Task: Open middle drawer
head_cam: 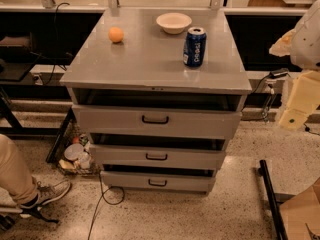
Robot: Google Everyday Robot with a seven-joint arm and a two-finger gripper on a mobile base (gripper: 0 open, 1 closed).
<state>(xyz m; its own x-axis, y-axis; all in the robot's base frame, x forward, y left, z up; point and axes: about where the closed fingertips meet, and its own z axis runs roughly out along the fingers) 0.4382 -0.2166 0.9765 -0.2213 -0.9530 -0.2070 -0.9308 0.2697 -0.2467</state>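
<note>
Claw: my claw point(299, 100) is hanging at the right edge of the view, right of the cabinet and well apart from it, about level with the cabinet's top. I cannot tell whether it is wide or narrow.
Cabinet: a grey metal cabinet point(150, 59) is standing in the centre, facing me, with three drawers stacked down its front.
Middle drawer: the middle drawer point(122, 156) is sitting between the other two. Its slim front is carrying a small black handle point(156, 157) at the centre, and a dark gap is showing above it.
Top drawer: the top drawer point(110, 120) is showing the widest, tallest front.
Bottom drawer: the bottom drawer point(125, 180) is showing the narrowest front.
Can: a blue can point(194, 46) is standing upright on the right of the cabinet's top. White lettering is running up its side and seems to read "pepsi".
Bowl: a pale bowl point(173, 22) is sitting behind the can.
Orange: an orange point(116, 34) is lying on the left, apart from the bowl.
Floor: a black cable point(102, 201) is trailing below the cabinet, and a person's shoe point(50, 192) is resting at lower left.
</note>
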